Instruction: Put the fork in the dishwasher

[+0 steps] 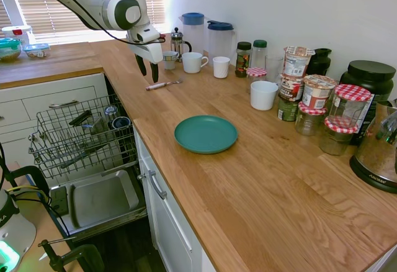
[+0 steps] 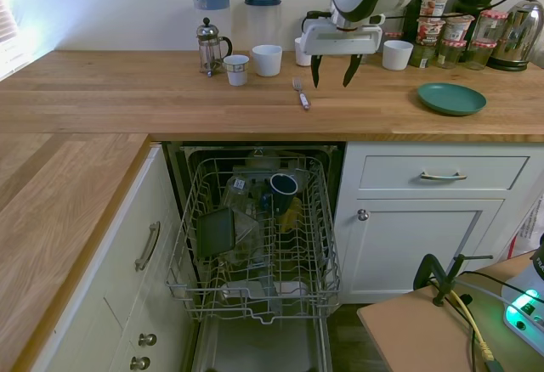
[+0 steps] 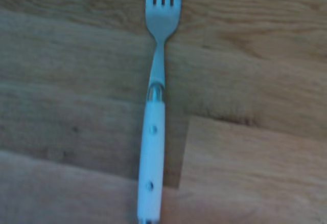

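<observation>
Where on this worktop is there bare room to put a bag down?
The wood between the green plate and the front edge is bare, and so is the corner stretch left of the French press. The back wall is crowded with jars, jugs and cups. The fork lies by the open end effector.

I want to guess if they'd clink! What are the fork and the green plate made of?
The fork looks like shiny metal at the prongs, with a pale, probably plastic handle showing two rivet dots. The green plate looks matte and smooth, maybe plastic or glazed ceramic; hard to tell.
</observation>
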### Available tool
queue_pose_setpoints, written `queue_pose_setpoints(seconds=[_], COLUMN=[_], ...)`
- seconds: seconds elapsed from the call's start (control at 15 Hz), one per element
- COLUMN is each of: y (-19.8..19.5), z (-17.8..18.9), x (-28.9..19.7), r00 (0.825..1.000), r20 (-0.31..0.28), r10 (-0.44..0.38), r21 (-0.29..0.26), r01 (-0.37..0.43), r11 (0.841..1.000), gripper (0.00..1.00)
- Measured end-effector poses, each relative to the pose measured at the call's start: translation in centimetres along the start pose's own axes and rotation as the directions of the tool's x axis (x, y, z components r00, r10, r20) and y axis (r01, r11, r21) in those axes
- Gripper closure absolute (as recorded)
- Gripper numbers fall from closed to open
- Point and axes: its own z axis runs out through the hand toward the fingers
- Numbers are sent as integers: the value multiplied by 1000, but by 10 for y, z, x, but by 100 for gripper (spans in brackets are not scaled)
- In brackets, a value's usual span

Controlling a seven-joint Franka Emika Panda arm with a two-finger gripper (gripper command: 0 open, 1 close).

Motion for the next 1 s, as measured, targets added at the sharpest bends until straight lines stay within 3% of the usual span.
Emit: queue_pose_setpoints(seconds=[0.33, 1.0], y=[-40, -78], z=[27, 61], x=[14, 18], r00=[996, 989], r20=[-28, -36], r10=[87, 146], r21=[9, -67], r01=[-86, -149], r11=[996, 987], gripper=[0, 0])
